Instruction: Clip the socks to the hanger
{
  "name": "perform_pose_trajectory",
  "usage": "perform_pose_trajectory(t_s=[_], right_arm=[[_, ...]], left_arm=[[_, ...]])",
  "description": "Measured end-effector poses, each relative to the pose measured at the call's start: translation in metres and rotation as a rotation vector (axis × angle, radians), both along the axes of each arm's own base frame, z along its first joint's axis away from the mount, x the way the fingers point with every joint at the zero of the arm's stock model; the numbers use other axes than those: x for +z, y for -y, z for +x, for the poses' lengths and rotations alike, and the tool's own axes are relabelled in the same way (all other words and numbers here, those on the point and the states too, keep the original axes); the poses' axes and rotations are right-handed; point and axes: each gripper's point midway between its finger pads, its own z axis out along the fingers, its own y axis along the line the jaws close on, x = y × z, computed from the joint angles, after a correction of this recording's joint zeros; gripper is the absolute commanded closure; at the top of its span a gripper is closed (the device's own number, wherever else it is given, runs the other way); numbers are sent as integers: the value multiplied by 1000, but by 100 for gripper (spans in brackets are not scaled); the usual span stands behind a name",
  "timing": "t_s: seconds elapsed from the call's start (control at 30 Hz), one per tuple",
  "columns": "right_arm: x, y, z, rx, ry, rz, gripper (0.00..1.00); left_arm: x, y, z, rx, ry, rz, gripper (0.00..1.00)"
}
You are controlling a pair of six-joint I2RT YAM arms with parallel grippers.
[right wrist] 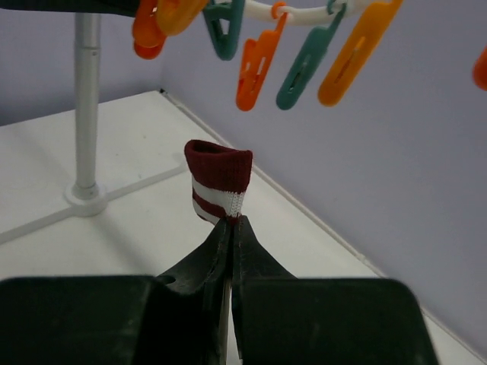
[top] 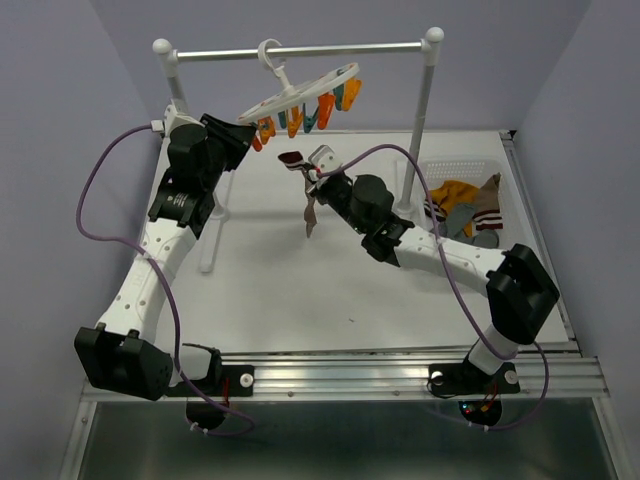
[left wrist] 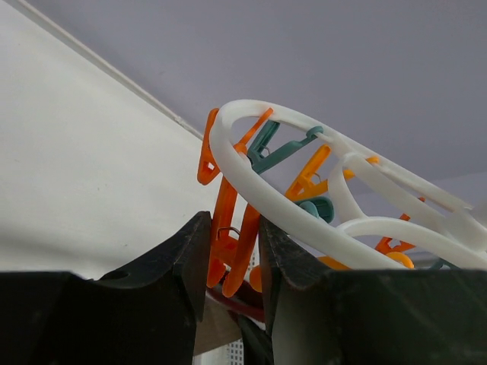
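Note:
The white oval hanger (top: pixel 300 88) hangs tilted from the rack's crossbar, with orange and teal clips under its rim. My left gripper (top: pixel 255 135) reaches its left end, and in the left wrist view its jaws (left wrist: pixel 232 255) are shut on the two legs of an orange clip (left wrist: pixel 227 220) below the hanger ring (left wrist: pixel 304 220). My right gripper (top: pixel 312 178) is shut on a striped sock (top: pixel 310 215) with a maroon-and-white cuff (right wrist: pixel 219 179). The cuff stands above the fingertips (right wrist: pixel 230 224), and the sock's grey body dangles below. The cuff sits just under the clips (right wrist: pixel 257 72).
A white two-post rack with a metal crossbar (top: pixel 300 50) stands at the back of the table, its right post (top: pixel 420 130) beside my right arm. A white mesh basket (top: pixel 490 165) at the right holds more socks (top: pixel 460 195), mustard, grey and striped.

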Motion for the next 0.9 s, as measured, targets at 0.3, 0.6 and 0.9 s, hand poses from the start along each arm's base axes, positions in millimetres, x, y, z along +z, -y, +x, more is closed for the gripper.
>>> perform_pose_trajectory(t_s=[0.3, 0.6, 0.9], right_arm=[[25, -4, 5, -76, 116, 91, 99], [42, -19, -8, 28, 109, 196, 99], [43, -34, -17, 120, 64, 207, 99]], left_arm=[[-2, -3, -1, 26, -26, -23, 100], [1, -6, -3, 42, -24, -35, 100], [2, -7, -5, 47, -23, -41, 100]])
